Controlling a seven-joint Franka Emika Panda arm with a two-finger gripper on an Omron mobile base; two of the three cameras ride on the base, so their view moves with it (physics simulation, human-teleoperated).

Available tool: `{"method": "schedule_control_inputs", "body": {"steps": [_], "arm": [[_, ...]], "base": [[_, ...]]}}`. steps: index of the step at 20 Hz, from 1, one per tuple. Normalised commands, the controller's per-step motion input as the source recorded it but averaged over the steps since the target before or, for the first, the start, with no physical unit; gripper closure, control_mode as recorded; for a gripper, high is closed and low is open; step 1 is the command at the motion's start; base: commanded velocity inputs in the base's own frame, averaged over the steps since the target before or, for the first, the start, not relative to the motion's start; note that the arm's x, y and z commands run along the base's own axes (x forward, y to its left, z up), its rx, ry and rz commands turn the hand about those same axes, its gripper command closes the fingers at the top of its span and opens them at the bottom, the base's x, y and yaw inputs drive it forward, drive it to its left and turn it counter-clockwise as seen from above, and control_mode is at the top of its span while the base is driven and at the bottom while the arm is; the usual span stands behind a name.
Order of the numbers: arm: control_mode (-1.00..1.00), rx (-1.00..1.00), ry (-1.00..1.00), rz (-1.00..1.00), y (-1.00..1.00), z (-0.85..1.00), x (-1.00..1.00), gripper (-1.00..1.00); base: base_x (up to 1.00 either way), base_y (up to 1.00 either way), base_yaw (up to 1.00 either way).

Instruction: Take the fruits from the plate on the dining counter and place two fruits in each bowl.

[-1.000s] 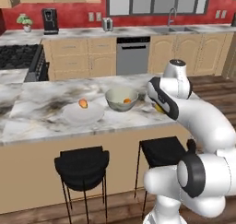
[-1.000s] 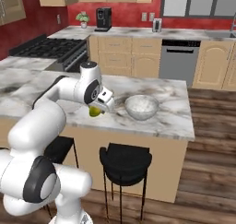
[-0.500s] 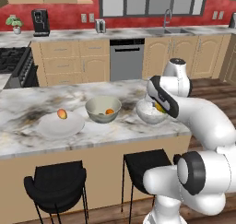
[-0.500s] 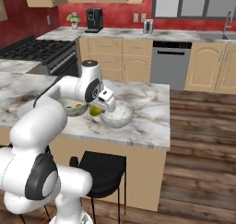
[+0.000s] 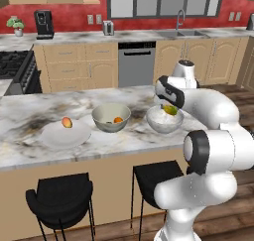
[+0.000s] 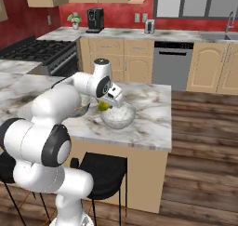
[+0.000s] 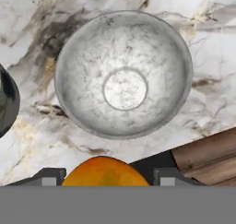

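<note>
My gripper is shut on the yellow-green fruit and hangs just over the speckled grey-white bowl on the dining counter. In the hand view the fruit sits between the fingertips, above the empty speckled bowl. The grey-green bowl holds the orange fruit and something dark beside it. The peach fruit lies on the white plate. From the right, the gripper is at the near rim of the speckled bowl.
Two black stools stand under the counter's near edge. The counter's right end drops to a wooden floor. The grey-green bowl's rim lies close to the left of the speckled bowl. Cabinets, a dishwasher and a sink line the red back wall.
The whole picture has shifted, so the base has driven along the counter. The gripper still holds the fruit and now hangs right over the speckled bowl.
</note>
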Motion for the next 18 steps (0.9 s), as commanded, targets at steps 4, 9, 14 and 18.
{"method": "schedule_control_inputs", "body": {"steps": [4,9,14,18], "arm": [[-1.0,0.0,0.07,0.0,-0.19,-0.59,0.88,1.0],[-1.0,0.0,0.05,0.0,-0.15,-0.74,0.59,1.0],[-1.0,0.0,0.01,0.0,-0.02,-0.54,0.14,1.0],[-1.0,0.0,0.0,0.0,0.0,-0.3,0.07,1.0]], "base": [[0.0,0.0,0.0],[0.0,0.0,0.0],[0.0,0.0,0.0],[0.0,0.0,0.0]]}}
